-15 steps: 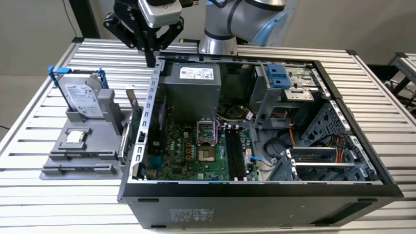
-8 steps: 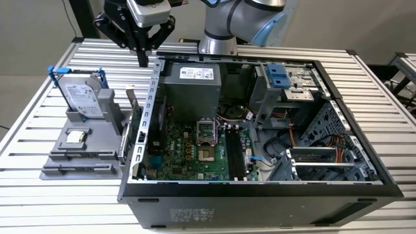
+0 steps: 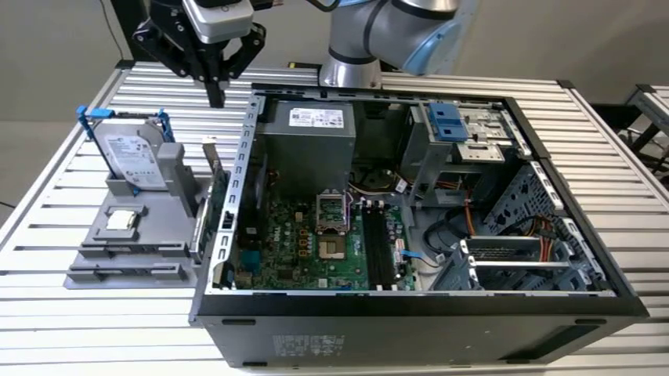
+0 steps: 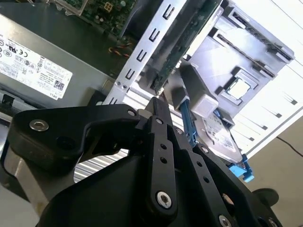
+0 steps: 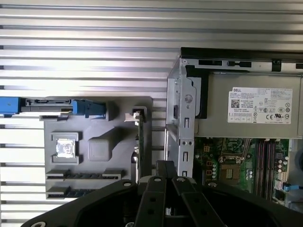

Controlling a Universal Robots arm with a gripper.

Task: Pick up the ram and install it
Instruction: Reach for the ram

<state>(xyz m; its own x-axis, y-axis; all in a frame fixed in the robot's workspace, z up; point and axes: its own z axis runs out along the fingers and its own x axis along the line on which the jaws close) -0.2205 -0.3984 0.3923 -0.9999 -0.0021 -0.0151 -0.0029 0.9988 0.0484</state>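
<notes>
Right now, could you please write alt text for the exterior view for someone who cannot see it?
The claw, shut and empty, hangs above the slatted table beside an open computer case; a grey holder carries a hard drive.

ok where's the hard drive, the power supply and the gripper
hard drive [image 3: 134,160], exterior view, its silver labelled face
power supply [image 3: 309,153], exterior view, its grey side panel
gripper [image 3: 216,95], exterior view, between its fingertips

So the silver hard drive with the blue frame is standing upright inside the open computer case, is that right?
Not quite. The hard drive stands upright, but in the grey holder on the table, outside the computer case, on the exterior view's left.
</notes>
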